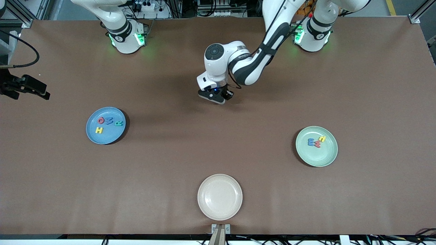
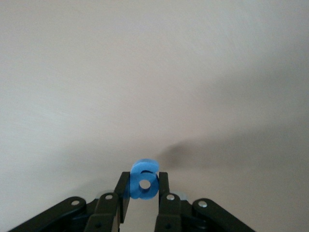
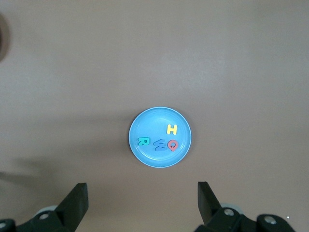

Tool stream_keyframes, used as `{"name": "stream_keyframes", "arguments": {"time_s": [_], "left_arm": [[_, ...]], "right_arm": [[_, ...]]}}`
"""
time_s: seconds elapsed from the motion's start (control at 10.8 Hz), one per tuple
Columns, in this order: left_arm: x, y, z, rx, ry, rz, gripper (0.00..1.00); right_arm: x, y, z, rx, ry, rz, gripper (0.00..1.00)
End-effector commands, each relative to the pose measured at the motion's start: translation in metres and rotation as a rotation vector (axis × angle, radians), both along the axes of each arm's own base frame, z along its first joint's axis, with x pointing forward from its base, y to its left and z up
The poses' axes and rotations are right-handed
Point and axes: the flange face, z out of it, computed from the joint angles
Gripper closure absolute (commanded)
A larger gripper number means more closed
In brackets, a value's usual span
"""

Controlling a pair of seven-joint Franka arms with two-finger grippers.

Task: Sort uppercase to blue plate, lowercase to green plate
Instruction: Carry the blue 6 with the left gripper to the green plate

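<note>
Capitals H [image 1: 99, 130], Q [image 1: 101, 120], W [image 1: 109, 120] and R [image 1: 118, 123] sit on my blue plate [image 1: 92, 136], three lowercase on the green plate [image 1: 323, 158]; my left gripper [image 2: 143, 193], clamped on the blue g [image 2: 144, 180] over mid-table, must deliver it, while my right gripper [image 3: 142, 203] waits spread above the blue plate.

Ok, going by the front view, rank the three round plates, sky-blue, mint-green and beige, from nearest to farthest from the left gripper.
The left gripper, shut on a blue foam letter, is over bare table midway between the arms' ends.
1. Beige round plate, nearest the front camera, straight below the gripper in the front view.
2 and 3. Mint-green round plate, toward the left arm's end, and sky-blue round plate, toward the right arm's end: too close to call.
</note>
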Motion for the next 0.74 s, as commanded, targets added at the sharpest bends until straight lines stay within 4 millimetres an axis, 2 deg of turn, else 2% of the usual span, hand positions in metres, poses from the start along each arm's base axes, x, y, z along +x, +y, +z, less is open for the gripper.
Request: {"name": "stream_keyframes", "arguments": {"time_s": [0.0,0.19,0.37,0.56,0.65], "left_arm": [[0.047,0.050,0.047,0.037,-0.030,0.006,1.00],[0.093,0.113,0.080,0.050,-0.026,-0.009,1.00],[0.123,0.184,0.113,0.074,0.006,-0.005,1.00],[0.140,0.251,0.115,0.110,0.057,-0.039,1.00],[0.146,0.273,0.113,0.116,0.066,-0.016,1.00]], "right_arm": [[-0.005,0.001,0.009,0.017,-0.017,-0.028,0.00],[-0.005,0.002,0.009,0.017,-0.015,-0.026,0.00],[-0.005,0.002,0.009,0.017,-0.015,-0.026,0.00],[-0.004,0.002,0.008,0.017,-0.014,-0.025,0.00],[-0.004,0.002,0.008,0.017,-0.014,-0.025,0.00]]}}
